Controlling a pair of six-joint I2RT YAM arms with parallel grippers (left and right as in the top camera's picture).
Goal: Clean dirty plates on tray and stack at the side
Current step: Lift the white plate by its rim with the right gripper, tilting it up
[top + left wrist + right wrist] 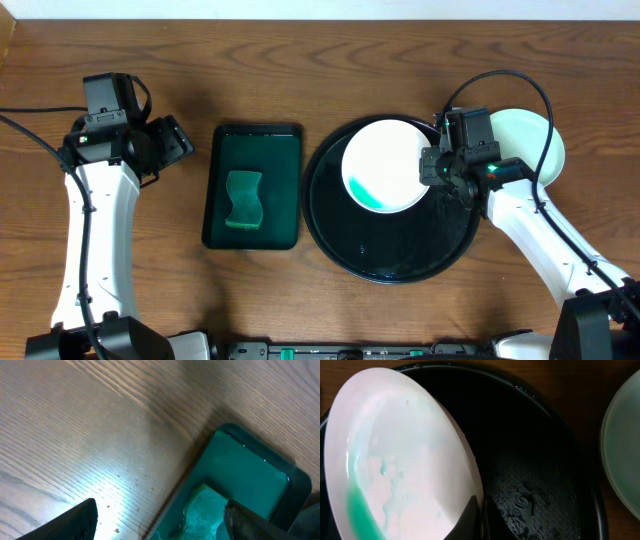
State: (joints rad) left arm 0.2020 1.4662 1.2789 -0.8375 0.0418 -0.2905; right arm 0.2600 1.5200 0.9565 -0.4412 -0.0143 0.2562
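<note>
Wood-grain table (330, 50) under everything, then the big black tray (400, 250) right of centre and the dark green tray (225, 150) left of it. The white plate (385, 160) is tipped up over the black tray's far half, with a green smear on it. My right claw (481, 515) is clamped tight on its rim (a finger on each face). The mint plate (535, 135) lies on the table beside that claw. The sponge (243, 198) sits in the green tray. My left claw (178, 140) hangs spread wide and empty, just left of it.
</note>
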